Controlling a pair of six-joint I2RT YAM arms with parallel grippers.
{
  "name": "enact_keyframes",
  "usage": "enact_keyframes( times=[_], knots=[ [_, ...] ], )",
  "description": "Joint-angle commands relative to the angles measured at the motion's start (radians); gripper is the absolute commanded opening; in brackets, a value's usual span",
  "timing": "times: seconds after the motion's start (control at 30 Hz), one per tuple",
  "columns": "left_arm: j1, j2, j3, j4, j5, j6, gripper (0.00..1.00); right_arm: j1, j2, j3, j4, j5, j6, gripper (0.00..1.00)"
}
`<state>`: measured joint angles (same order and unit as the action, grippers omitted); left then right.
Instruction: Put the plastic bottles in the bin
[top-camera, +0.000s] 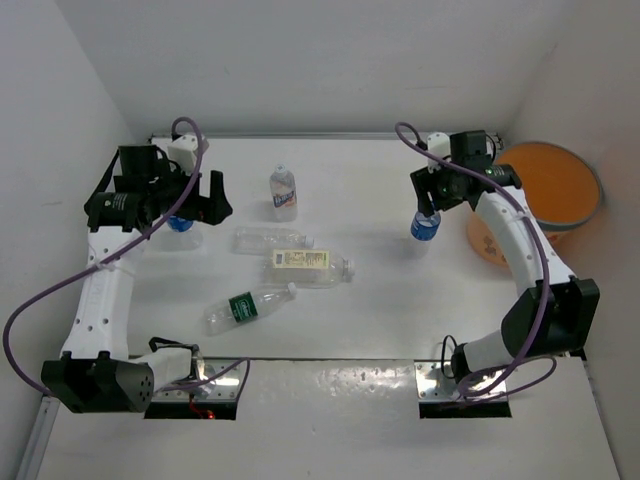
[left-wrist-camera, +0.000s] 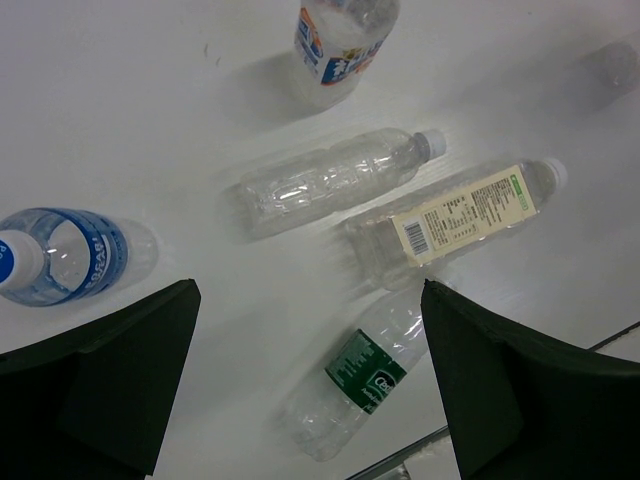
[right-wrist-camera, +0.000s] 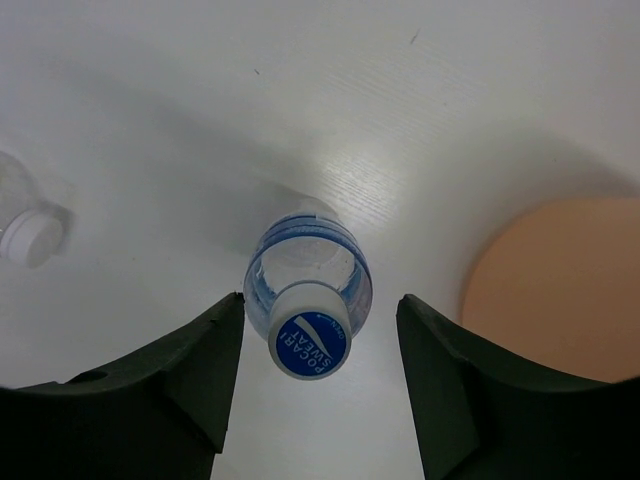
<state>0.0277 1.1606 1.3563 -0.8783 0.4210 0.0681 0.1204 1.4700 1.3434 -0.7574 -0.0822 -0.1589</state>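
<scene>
The right claw (right-wrist-camera: 320, 298) is hanging straight over an upright blue-capped bottle (right-wrist-camera: 310, 275), its two dark fingers (right-wrist-camera: 180, 380) spread to either side of the bottle's shoulder. A sliver of white desk (top-camera: 400, 300) is showing between the bottle and the finger on the right side of the wrist view, so the claw is not pinching it (the other finger is sitting very close; contact cannot be told). Just beyond that bottle, the orange bin (top-camera: 550, 185) is sitting at the desk's far right corner, with no bottles showing inside.

The left claw (left-wrist-camera: 310, 295) is hovering above the desk on the far left side, spread wide and holding nothing. A blue-labelled bottle (left-wrist-camera: 70, 255) is standing just beside one of its fingers. Further out, three bottles are lying on their sides near the desk's middle: a nearly unlabelled bottle (left-wrist-camera: 330, 180), a cream-labelled bottle (left-wrist-camera: 455, 215) and a green-labelled bottle (left-wrist-camera: 360, 375). A blue-and-orange-labelled bottle (left-wrist-camera: 340, 40) is standing upright behind them.
</scene>
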Motion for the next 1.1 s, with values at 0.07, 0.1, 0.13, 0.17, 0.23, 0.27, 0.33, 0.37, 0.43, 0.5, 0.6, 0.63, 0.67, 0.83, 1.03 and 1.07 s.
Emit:
enact_keyframes(
  times=[0.07, 0.1, 0.13, 0.17, 0.23, 0.27, 0.33, 0.37, 0.43, 0.5, 0.6, 0.63, 0.67, 0.83, 1.03, 1.07],
  knots=[
    [0.001, -0.025, -0.01, 0.041, -0.005, 0.006, 1.0, 0.005, 0.018, -0.015, 0.044, 0.002, -0.014, 0.59],
    [0.001, -0.025, -0.01, 0.041, -0.005, 0.006, 1.0, -0.001, 0.021, -0.019, 0.044, 0.001, -0.014, 0.59],
    [0.001, -0.025, -0.019, 0.041, -0.005, 0.006, 1.0, 0.001, 0.021, -0.027, 0.046, -0.002, -0.014, 0.56],
    [0.001, -0.025, -0.019, 0.041, -0.005, 0.006, 1.0, -0.001, 0.021, -0.029, 0.043, -0.01, -0.016, 0.53],
    [0.001, -0.025, -0.019, 0.041, -0.005, 0.006, 1.0, -0.007, 0.026, -0.029, 0.032, -0.02, -0.019, 0.41],
    [0.001, -0.025, -0.019, 0.041, -0.005, 0.006, 1.0, -0.008, 0.024, -0.026, 0.026, -0.027, -0.022, 0.37],
    [0.001, -0.025, -0.019, 0.041, -0.005, 0.006, 1.0, -0.011, 0.023, -0.012, 0.007, -0.034, -0.021, 0.29],
    [0.001, -0.025, -0.019, 0.041, -0.005, 0.006, 1.0, -0.011, 0.021, -0.004, -0.005, -0.039, -0.022, 0.28],
    [0.001, -0.025, -0.019, 0.041, -0.005, 0.016, 1.0, -0.019, 0.0, 0.032, -0.017, -0.054, -0.021, 0.25],
    [0.001, -0.025, -0.028, 0.041, -0.005, 0.027, 1.0, -0.027, -0.025, 0.089, -0.062, -0.063, -0.015, 0.14],
    [0.001, -0.025, -0.028, 0.05, 0.045, 0.036, 1.0, -0.054, -0.074, 0.219, -0.103, -0.082, 0.016, 0.0],
    [0.011, -0.025, -0.028, 0.05, 0.068, 0.036, 1.0, -0.065, -0.085, 0.243, -0.105, -0.097, 0.024, 0.0],
    [0.011, -0.025, -0.037, 0.05, 0.093, 0.045, 1.0, -0.102, -0.118, 0.307, -0.103, -0.1, 0.028, 0.0],
    [0.011, -0.016, -0.056, 0.15, 0.15, 0.003, 1.0, -0.218, -0.178, 0.457, -0.056, -0.114, 0.094, 0.0],
    [-0.017, 0.002, -0.065, 0.268, 0.159, -0.031, 0.98, -0.347, -0.22, 0.554, 0.058, 0.044, 0.093, 0.0],
    [-0.017, 0.016, -0.065, 0.268, 0.159, -0.031, 0.97, -0.364, -0.218, 0.563, 0.062, 0.062, 0.087, 0.0]
  ],
)
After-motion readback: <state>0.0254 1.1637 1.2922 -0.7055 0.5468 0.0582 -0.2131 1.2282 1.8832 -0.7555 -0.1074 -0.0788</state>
